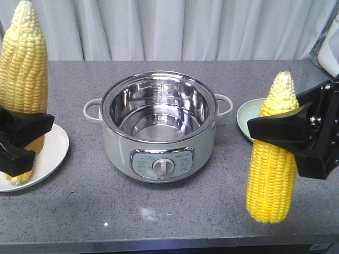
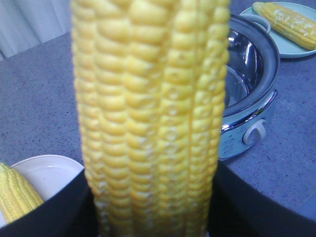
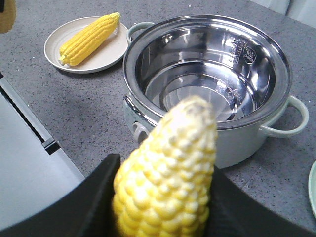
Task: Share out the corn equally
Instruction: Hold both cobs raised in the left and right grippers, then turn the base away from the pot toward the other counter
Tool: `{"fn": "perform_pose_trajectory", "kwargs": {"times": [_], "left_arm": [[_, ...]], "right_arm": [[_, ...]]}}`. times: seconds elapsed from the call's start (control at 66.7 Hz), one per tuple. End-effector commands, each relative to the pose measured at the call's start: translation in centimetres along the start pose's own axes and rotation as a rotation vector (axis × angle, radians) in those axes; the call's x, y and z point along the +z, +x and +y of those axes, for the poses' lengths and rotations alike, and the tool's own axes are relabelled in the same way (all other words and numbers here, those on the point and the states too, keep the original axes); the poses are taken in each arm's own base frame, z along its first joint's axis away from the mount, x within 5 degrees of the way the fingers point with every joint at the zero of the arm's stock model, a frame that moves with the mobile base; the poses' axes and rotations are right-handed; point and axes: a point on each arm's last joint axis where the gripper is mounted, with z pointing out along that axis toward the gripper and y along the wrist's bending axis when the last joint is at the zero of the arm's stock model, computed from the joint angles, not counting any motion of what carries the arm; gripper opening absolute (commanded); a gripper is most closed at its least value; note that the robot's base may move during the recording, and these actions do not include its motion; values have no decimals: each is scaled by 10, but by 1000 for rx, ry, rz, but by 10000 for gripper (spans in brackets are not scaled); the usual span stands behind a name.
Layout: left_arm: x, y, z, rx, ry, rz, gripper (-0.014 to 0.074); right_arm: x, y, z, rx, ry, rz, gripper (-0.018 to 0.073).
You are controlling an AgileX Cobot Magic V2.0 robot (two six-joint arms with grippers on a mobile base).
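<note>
My left gripper [image 1: 27,141] is shut on a corn cob [image 1: 22,58] that stands upright over the white plate [image 1: 54,152] at the far left. In the left wrist view this cob [image 2: 148,98] fills the frame between the black jaws of the left gripper [image 2: 150,202]. A second cob [image 2: 15,196] lies on that white plate [image 3: 53,48]. At the right, the right gripper [image 1: 274,138] is shut on another upright cob [image 1: 273,180], tip up, in front of the pale green plate [image 1: 245,117]. One more cob [image 2: 286,22] lies on the green plate.
A pale green electric pot [image 1: 159,132] with an empty steel bowl stands mid-table between the plates, handles out to both sides. A curtain hangs behind the table. The table's front edge runs close below the right cob. A white object [image 1: 331,50] sits at the far right.
</note>
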Motion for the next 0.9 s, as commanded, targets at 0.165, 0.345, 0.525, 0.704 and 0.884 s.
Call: {"fn": "perform_pose_trajectory", "kwargs": {"times": [0.165,0.345,0.525,0.704,0.884], "left_arm": [[-8,-12,1,-3,-1,-97,317],[-8,-12,1,-3,-1,-97,317],[-8,-12,1,-3,-1,-97,317],[-8,-12,1,-3,-1,-97,317],[-8,-12,1,-3,-1,-97,317]], "right_arm": [[-8,-12,2,-4,17,-86,158],[-8,-12,2,-4,17,-86,158],[-8,-12,2,-4,17,-86,158],[-8,-12,2,-3,16,-86,158],[-8,-12,2,-3,16,-86,158]]}}
